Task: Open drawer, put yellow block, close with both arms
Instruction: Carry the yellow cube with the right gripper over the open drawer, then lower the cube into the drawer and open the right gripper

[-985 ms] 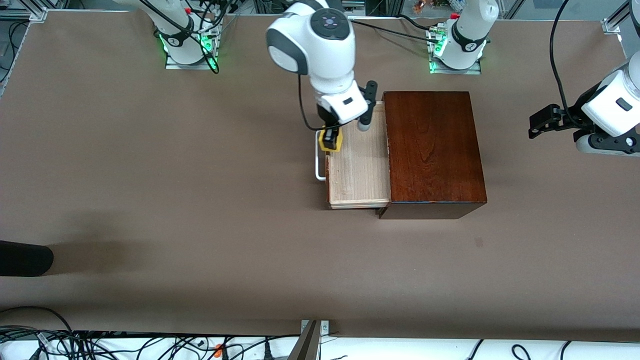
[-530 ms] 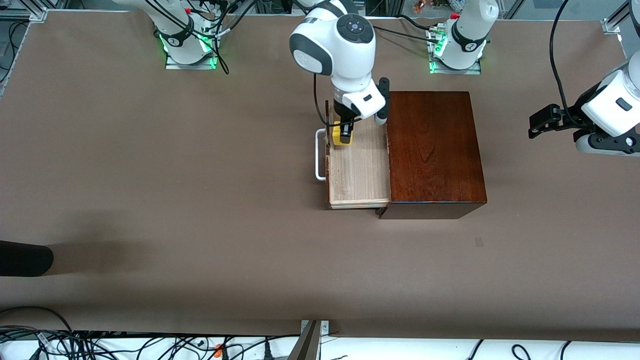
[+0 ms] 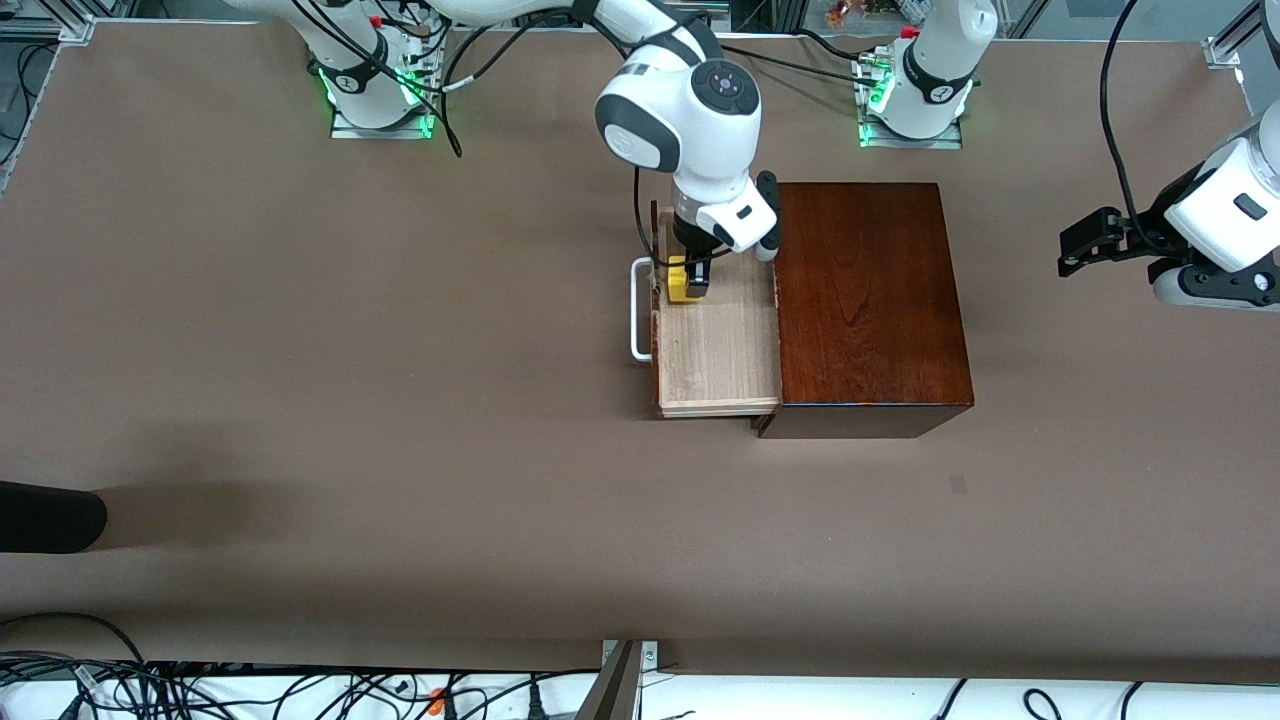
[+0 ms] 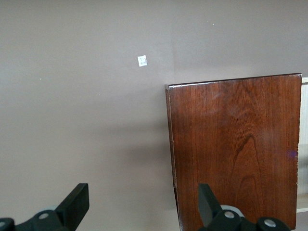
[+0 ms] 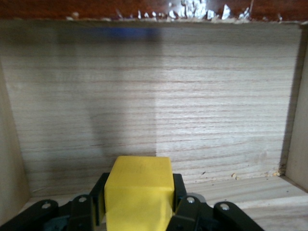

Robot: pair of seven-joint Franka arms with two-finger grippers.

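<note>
On the brown surface you have the right arm coming in from the upper left of the front view, its right pincer lowered into the open drawer just right of centre and clamped tight on the yellow block. You can see the block as a small, bright yellow cube with flat matte faces and clean edges, far smaller than the box; in the right wrist view it sits low in the frame, pinched on two opposite sides by the black fingers of that pincer. It sits over the pale wood floor of the drawer, at the end farther from the front camera and close to the drawer's front wall; whether it touches the floor you cannot tell. The white U-shaped handle sticks out from the drawer's dark front toward the right arm's end of the surface. Moving right, the glossy mahogany box sits right of centre, its reddish grain showing plainly in the left wrist view. At the right edge of the front view, the left arm waits in the air over bare surface, its left pincer spread wide with nothing between the fingers.
</note>
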